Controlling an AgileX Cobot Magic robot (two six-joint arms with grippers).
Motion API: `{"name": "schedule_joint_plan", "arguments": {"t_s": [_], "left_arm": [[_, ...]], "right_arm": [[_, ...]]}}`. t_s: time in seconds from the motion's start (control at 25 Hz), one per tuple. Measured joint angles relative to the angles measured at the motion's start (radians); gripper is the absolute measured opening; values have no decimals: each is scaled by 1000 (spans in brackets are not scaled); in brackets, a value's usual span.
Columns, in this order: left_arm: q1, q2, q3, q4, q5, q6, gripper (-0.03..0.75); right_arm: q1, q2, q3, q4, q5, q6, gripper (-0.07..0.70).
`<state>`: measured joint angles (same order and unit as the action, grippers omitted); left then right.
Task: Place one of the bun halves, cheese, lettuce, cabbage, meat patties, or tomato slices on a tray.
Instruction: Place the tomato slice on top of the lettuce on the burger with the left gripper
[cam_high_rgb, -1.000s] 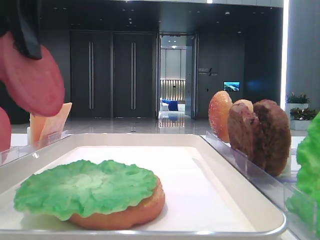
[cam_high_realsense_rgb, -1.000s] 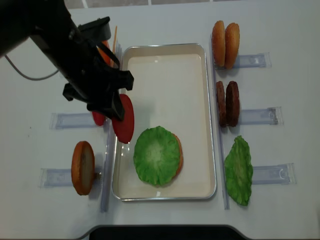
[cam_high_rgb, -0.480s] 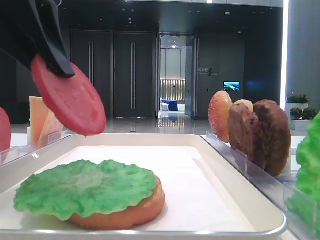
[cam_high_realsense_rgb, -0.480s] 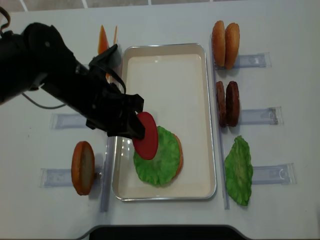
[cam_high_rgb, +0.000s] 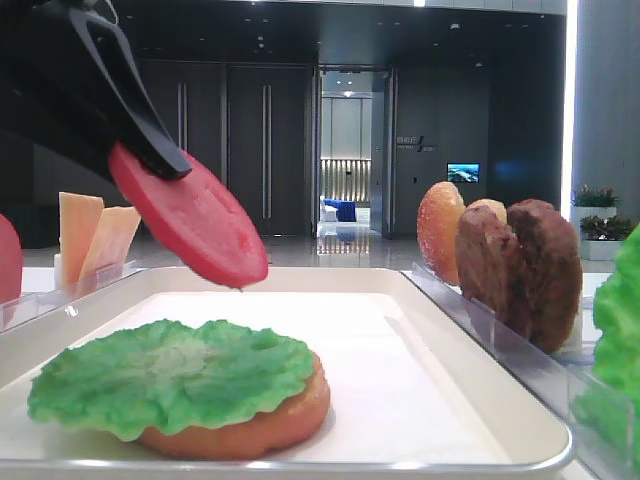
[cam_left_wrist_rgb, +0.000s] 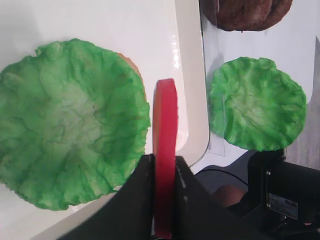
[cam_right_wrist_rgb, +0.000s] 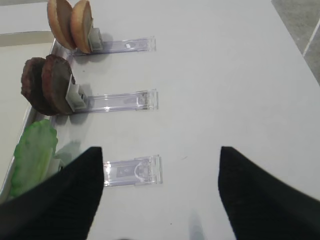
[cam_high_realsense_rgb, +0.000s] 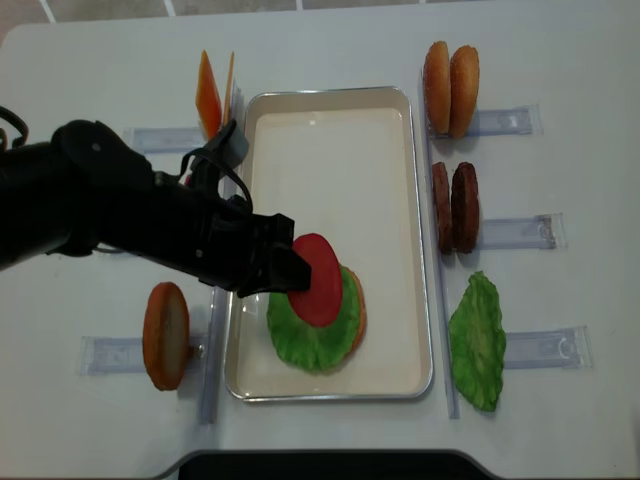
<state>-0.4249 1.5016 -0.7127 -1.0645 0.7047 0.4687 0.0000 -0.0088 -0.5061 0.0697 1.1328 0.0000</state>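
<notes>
Left pincer (cam_high_realsense_rgb: 285, 268) grips tomato slice (cam_high_realsense_rgb: 318, 280), hiding lettuce (cam_high_realsense_rgb: 312, 335) beneath.

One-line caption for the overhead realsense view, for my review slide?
Left gripper holds a tomato slice over the lettuce-topped bun half in the tray.

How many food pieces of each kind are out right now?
bun halves: 4 (one under lettuce in the tray)
cheese slices: 2
tomato slices: 2 (one in the left gripper, one at the left edge of the low view)
lettuce leaves: 2
meat patties: 2
total: 12
</notes>
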Motion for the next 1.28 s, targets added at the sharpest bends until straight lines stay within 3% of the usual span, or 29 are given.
{"name": "schedule_joint_plan", "arguments": {"t_s": [0.4, 0.6, 1.28], "left_arm": [[41, 6, 6, -21, 18, 11, 48], [41, 60, 6, -54, 59, 58, 48], [41, 100, 6, -66, 64, 85, 48]], "right_arm": [[0, 0, 0, 0, 0, 0, 466], [0, 0, 0, 0, 0, 0, 466], [0, 0, 0, 1, 0, 0, 466]]}}
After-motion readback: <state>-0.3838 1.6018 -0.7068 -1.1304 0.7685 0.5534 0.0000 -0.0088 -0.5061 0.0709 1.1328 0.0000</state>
